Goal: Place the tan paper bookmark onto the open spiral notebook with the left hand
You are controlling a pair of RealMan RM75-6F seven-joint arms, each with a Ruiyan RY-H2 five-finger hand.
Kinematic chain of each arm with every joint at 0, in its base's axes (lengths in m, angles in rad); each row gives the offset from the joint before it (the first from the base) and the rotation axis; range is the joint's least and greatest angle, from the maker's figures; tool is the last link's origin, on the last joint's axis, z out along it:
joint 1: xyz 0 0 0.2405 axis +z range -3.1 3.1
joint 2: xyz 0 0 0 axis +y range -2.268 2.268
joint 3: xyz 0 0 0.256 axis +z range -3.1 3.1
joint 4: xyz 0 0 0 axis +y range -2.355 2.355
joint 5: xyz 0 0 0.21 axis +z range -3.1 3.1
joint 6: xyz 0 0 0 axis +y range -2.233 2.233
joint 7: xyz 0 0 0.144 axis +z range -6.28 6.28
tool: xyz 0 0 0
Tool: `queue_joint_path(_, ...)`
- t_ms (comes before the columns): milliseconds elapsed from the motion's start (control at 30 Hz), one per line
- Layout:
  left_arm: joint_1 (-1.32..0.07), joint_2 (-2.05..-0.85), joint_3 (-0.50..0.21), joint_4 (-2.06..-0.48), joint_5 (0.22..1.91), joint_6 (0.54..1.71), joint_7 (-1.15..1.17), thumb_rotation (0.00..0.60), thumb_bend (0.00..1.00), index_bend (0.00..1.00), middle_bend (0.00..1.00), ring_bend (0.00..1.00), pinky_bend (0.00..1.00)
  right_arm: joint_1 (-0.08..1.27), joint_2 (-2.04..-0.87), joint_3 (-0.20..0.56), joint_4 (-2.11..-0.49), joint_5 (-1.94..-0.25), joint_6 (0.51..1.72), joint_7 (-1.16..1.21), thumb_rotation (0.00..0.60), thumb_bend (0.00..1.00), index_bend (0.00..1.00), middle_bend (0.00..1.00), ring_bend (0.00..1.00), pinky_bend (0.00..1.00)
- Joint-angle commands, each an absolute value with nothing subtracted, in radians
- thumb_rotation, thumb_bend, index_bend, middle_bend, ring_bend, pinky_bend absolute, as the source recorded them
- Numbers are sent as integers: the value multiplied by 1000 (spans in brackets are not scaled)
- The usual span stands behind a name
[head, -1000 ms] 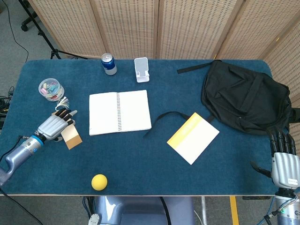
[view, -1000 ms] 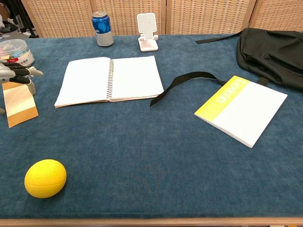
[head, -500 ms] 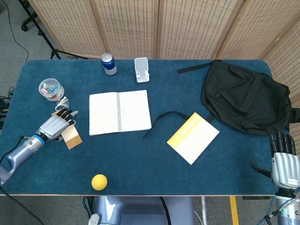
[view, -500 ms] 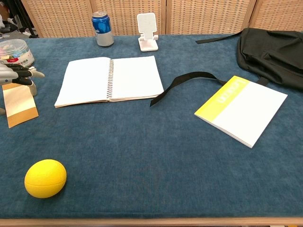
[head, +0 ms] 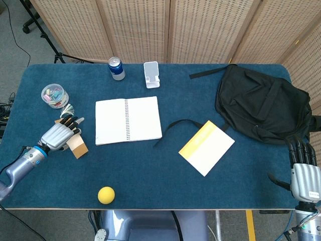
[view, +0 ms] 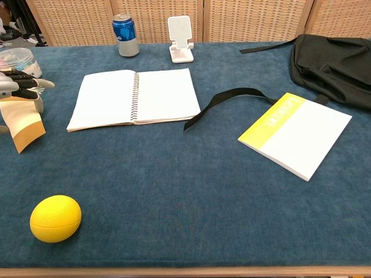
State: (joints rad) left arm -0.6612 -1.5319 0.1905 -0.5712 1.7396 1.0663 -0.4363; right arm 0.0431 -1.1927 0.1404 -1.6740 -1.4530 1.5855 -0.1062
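The tan paper bookmark (head: 77,146) (view: 24,125) is at the table's left side, its top end under my left hand (head: 58,134) (view: 16,90). The hand pinches that end, and the bookmark hangs tilted with its lower part bent off the cloth. Right of the hand, apart from it, the open spiral notebook (head: 128,120) (view: 134,98) lies flat with blank white pages. My right hand (head: 303,173) is held above the table's front right edge, fingers straight and apart, holding nothing. The chest view does not show it.
A round clear tub of clips (head: 55,95) stands just behind the left hand. A blue can (head: 117,69) and a white phone stand (head: 151,74) are at the back. A yellow ball (head: 106,195) lies near the front edge. A yellow-and-white book (head: 206,147) and a black backpack (head: 263,103) are on the right.
The left hand has closed on the bookmark's top end and raised it; the bookmark went from lying flat to tilted and bent. The right hand has not moved.
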Motion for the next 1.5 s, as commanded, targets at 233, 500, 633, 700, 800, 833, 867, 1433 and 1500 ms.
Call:
queue_joint_path(233,-700,-1490,116,-618,1715,1158,-334,600,369,719,0,0,0,41,-1184,143,-1681,-1453,1588,-96,600,0,0,0,0,0)
queue_joint_path(500,-801,-1471,31,-656,1691,1161,-188,600,363,719,0,0,0,44,-1180,149,-1679,-1442,1581,-86,600,0,0,0,0,0)
queue_joint_path(633,-866,-1488,3,-652,1696,1146,-142,600,360,719,0,0,0,48,-1180,157,-1672,-1423,1570,-79,600,0,0,0,0,0)
queue_joint_path(700,-905,-1502,-7,-642,1701,1131,-131,600,357,719,0,0,0,51,-1181,163,-1666,-1411,1565,-78,600,0,0,0,0,0)
queue_joint_path(800,-1004,-1575,-7,-564,1730,1061,-118,600,345,719,0,0,0,60,-1184,182,-1647,-1374,1546,-71,600,0,0,0,0,0)
queue_joint_path(833,-1021,-1607,-5,-531,1730,1043,-138,600,341,719,0,0,0,63,-1185,186,-1641,-1366,1540,-70,600,0,0,0,0,0)
queue_joint_path(867,-1030,-1633,-2,-505,1729,1028,-154,600,339,719,0,0,0,65,-1187,189,-1636,-1358,1536,-69,600,0,0,0,0,0)
queue_joint_path(1433,-1065,-1866,103,-273,1764,935,-384,600,297,719,0,0,0,76,-1192,209,-1600,-1301,1507,-61,600,0,0,0,0,0)
queue_joint_path(1500,-1065,-1870,113,-263,1770,938,-389,600,295,719,0,0,0,75,-1191,208,-1600,-1301,1509,-60,600,0,0,0,0,0)
